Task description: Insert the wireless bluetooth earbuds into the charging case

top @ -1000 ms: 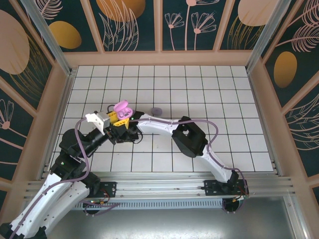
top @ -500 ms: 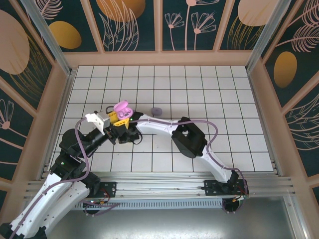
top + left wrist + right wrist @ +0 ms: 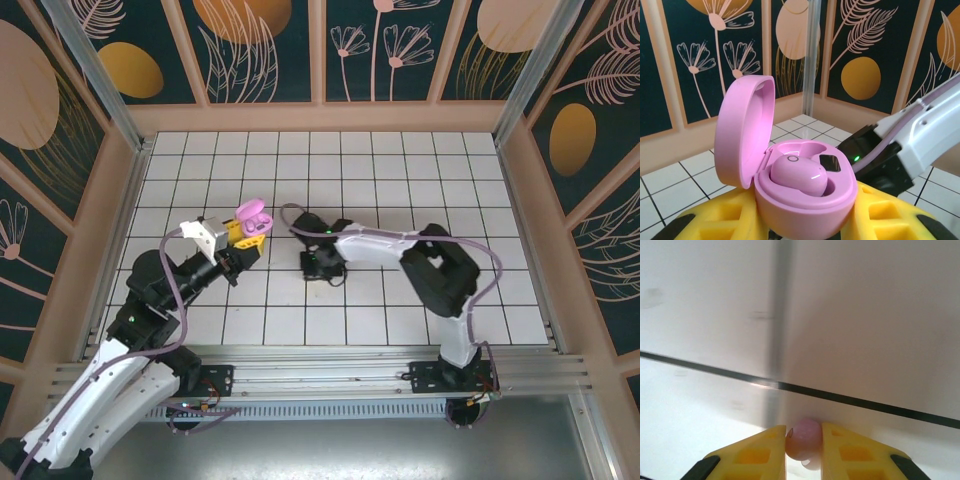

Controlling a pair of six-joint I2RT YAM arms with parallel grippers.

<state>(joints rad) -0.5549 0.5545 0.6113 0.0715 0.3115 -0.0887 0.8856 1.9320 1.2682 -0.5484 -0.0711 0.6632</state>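
The pink charging case (image 3: 805, 200) has its lid (image 3: 742, 130) up and sits clamped between the yellow fingers of my left gripper (image 3: 805, 227). One pink earbud (image 3: 799, 175) lies seated in it, with an empty socket (image 3: 807, 149) behind. From above, the case (image 3: 252, 217) is left of centre in my left gripper (image 3: 245, 232). My right gripper (image 3: 804, 452) points down at the tiled floor and is shut on a second small pink earbud (image 3: 804, 437). In the top view, my right gripper (image 3: 322, 264) stands to the right of the case, apart from it.
White tiled floor (image 3: 400, 170) is ringed by wooden walls (image 3: 330, 115) with patterned panels. An aluminium rail (image 3: 330, 358) runs along the near edge. The right arm's black wrist and purple cable (image 3: 880, 155) are to the right of the case, apart from it.
My right arm has swung right, away from the case, to where a loose earbud lay, and its jaws have closed on that earbud. My left gripper, still holding the case, has shifted slightly.
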